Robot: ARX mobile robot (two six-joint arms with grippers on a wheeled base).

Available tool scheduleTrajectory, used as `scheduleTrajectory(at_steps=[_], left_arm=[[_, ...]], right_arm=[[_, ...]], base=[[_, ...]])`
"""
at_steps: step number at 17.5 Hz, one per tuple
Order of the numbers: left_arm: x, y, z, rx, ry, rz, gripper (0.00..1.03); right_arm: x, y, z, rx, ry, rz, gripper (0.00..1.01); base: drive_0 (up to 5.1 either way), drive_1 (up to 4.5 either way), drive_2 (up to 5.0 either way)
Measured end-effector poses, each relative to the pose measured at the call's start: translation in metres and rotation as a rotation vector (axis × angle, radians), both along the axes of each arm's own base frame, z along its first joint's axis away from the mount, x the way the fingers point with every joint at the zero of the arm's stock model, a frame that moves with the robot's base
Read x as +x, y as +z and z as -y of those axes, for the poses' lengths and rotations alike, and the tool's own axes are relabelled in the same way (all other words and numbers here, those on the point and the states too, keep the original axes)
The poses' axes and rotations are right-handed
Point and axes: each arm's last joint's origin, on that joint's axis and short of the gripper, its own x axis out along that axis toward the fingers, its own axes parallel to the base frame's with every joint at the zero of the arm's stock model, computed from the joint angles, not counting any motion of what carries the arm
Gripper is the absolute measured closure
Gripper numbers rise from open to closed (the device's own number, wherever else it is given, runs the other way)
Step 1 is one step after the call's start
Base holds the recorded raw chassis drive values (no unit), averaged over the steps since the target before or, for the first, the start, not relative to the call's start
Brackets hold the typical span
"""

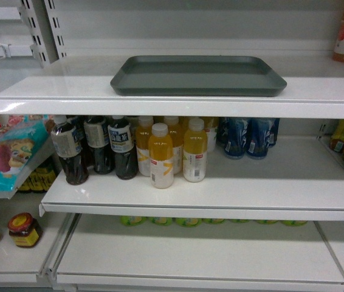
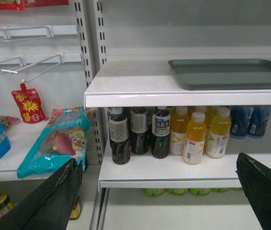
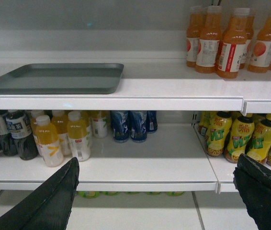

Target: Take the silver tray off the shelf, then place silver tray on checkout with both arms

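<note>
So far nothing done | silver tray (image 1: 198, 75) untouched on shelf (image 1: 160, 97) | your left gripper (image 2: 159, 191) and right gripper (image 3: 157, 191) spread, empty | lift, checkout placement remain

The setting is a retail shop aisle, of the supermarket or convenience-store type. Evidence: white metal shelf boards (image 1: 178, 97) with flat front lips are mounted in tiers on slotted uprights (image 2: 84, 43). Stock is arranged in rows by product: dark drink bottles (image 1: 93, 149), yellow juice bottles (image 1: 172, 152) and blue cans (image 1: 248, 137) share the middle tier. Orange drink bottles (image 3: 231, 40) occupy the upper tier at right, and yellow-green bottles (image 3: 241, 136) stand below them. The adjacent bay at left carries bagged snacks (image 2: 54, 146), a red pouch (image 2: 28, 103), wire display hooks (image 2: 25, 62) and small jars (image 1: 23, 230).
</note>
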Motion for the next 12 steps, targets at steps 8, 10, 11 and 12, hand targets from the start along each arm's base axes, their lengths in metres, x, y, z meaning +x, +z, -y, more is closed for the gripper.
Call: scheduleTrajectory(at_steps=[8,10,11,12], left_arm=[[0.0,0.0,0.0,0.0,0.0,0.0,0.05],[0.0,0.0,0.0,0.0,0.0,0.0,0.05],[0.0,0.0,0.0,0.0,0.0,0.0,0.05],[0.0,0.0,0.0,0.0,0.0,0.0,0.05]], right_arm=[[0.0,0.0,0.0,0.0,0.0,0.0,0.03],[0.0,0.0,0.0,0.0,0.0,0.0,0.03],[0.0,-0.0001,0.0,0.0,0.0,-0.001,0.03],[0.0,0.0001,0.0,0.0,0.0,0.001,0.03]], base=[[0.0,0.0,0.0],[0.0,0.0,0.0],[0.0,0.0,0.0],[0.0,0.0,0.0]])
